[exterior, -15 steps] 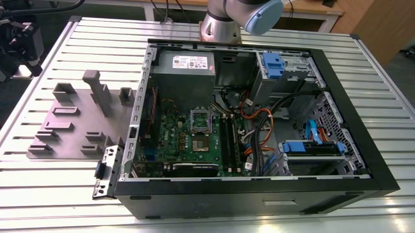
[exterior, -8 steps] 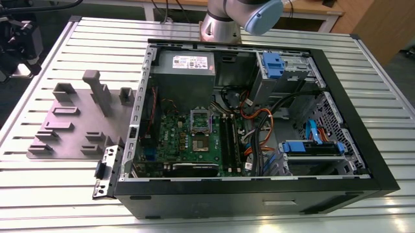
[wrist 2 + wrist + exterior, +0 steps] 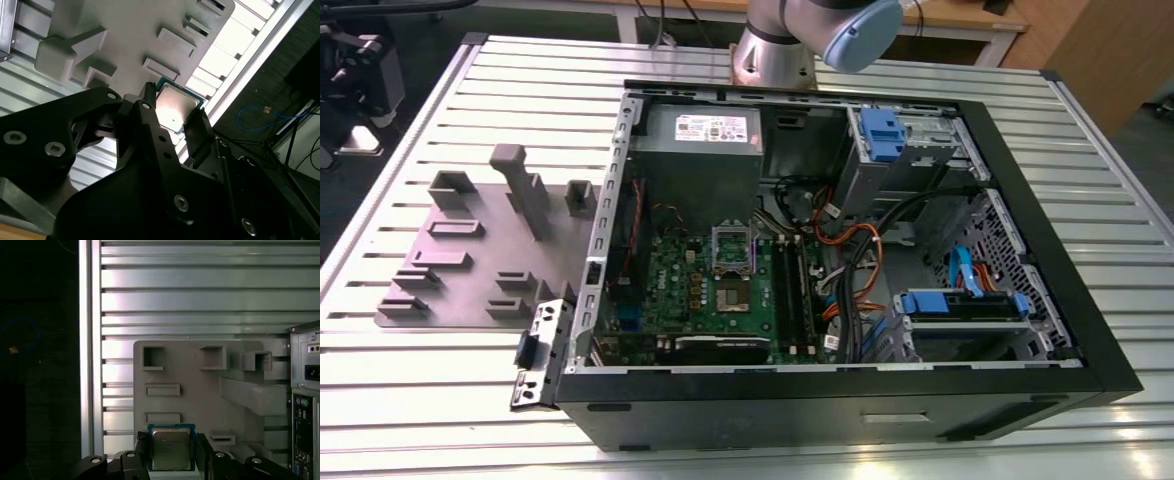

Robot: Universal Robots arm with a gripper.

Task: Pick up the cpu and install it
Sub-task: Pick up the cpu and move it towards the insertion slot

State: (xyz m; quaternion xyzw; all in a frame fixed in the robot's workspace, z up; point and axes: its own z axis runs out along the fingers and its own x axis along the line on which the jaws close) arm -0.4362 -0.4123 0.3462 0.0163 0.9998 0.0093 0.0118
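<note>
The cpu (image 3: 176, 106) is a flat square chip with a shiny silver top and a thin dark rim. In both wrist views it sits between the black fingers of my gripper (image 3: 174, 112), which is shut on it at two opposite edges. In the first wrist view the cpu (image 3: 171, 447) and gripper (image 3: 171, 452) hang well above the grey fixture plate (image 3: 200, 395). In the exterior view the motherboard's socket (image 3: 731, 292) lies inside the open computer case, with its silver hinged frame (image 3: 732, 243) just behind it.
The open black computer case (image 3: 1067, 330) fills the middle of the slatted aluminium table (image 3: 440, 400). The grey fixture plate (image 3: 467, 270), with raised blocks and slots, lies at the exterior view's left of the case. The arm's base (image 3: 774, 50) stands behind the case.
</note>
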